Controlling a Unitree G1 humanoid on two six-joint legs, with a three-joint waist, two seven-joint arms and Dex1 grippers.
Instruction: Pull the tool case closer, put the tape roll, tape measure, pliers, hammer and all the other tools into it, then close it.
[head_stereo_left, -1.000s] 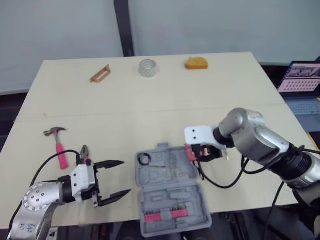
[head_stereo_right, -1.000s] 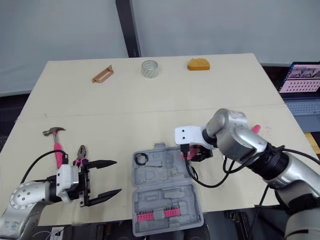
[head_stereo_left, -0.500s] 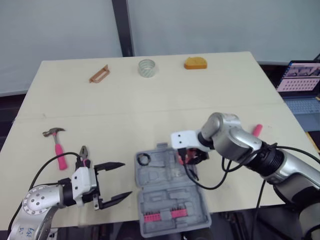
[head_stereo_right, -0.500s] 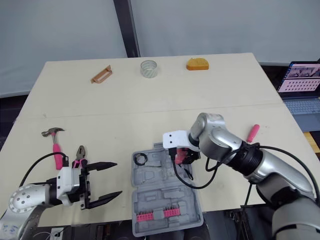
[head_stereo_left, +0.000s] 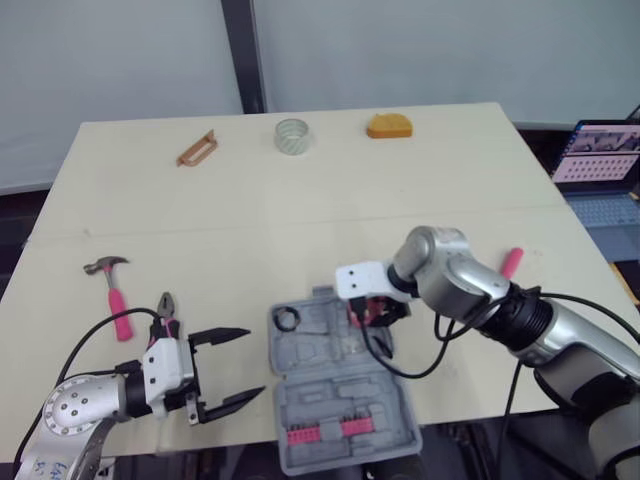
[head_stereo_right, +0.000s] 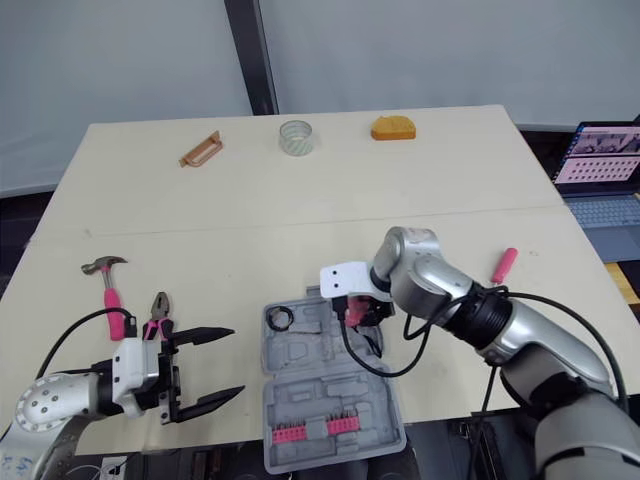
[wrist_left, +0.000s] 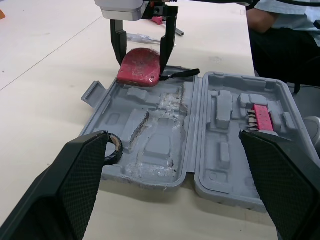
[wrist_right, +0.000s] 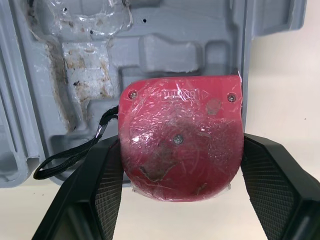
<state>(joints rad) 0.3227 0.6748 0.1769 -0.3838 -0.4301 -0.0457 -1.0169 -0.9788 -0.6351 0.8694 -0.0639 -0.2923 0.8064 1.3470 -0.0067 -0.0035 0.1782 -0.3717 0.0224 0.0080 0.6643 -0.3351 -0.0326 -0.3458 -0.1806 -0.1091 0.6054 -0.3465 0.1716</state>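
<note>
The grey tool case (head_stereo_left: 335, 372) lies open near the table's front edge, with a small black ring (head_stereo_left: 289, 318) in its far left pocket and red bits (head_stereo_left: 326, 432) in the near half. My right gripper (head_stereo_left: 372, 310) is shut on the red tape measure (wrist_right: 181, 135), holding it over the case's far right corner, its black strap hanging into the tray. My left gripper (head_stereo_left: 252, 362) stands open, left of the case, with nothing in it. Pliers (head_stereo_left: 168, 304) and the pink-handled hammer (head_stereo_left: 113, 288) lie left of it. The clear tape roll (head_stereo_left: 292, 135) sits at the far edge.
A brown handle-shaped tool (head_stereo_left: 197, 148) and an orange object (head_stereo_left: 388, 126) lie along the far edge. A pink screwdriver (head_stereo_left: 511, 262) lies right of my right arm. A laptop (head_stereo_left: 600, 152) stands beyond the table's right side.
My right gripper has carried the tape measure leftward to the case's far right corner, uncovering the pink screwdriver behind the arm. The left gripper has stayed open and almost still.
</note>
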